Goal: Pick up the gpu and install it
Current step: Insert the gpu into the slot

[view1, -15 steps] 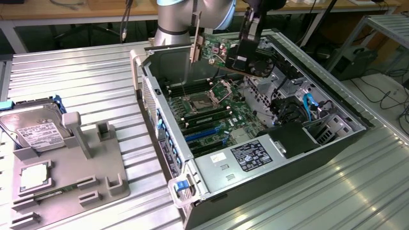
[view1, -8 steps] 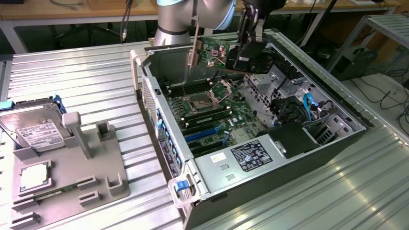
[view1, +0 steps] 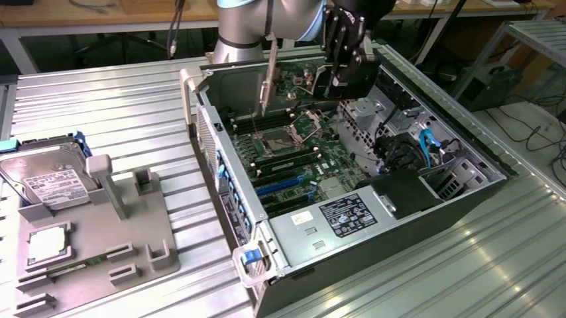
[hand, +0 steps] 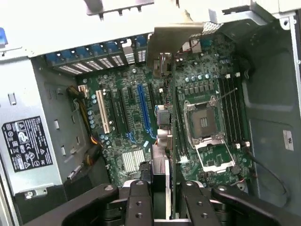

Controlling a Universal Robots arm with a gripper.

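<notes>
Beside one open computer case [view1: 460,199] stands one grey holder tray [view1: 132,252] carrying one hard drive [view1: 44,175] and one processor chip [view1: 49,242], while above the case hang one gripper [view1: 340,76] and one graphics card [view1: 268,83].

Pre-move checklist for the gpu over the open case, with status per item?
1. gpu in the gripper: ok, fingers closed on its edge.
2. Card orientation: ok, edge-on, bracket upright on the side of the case's slot-opening wall.
3. Card above the open case, not seated: ok.
4. Blue slot unobstructed: ok, no card in it.
5. Card aligned with a slot: cannot tell; it appears over the CPU socket area.
6. Cable away from the card: ok.
</notes>
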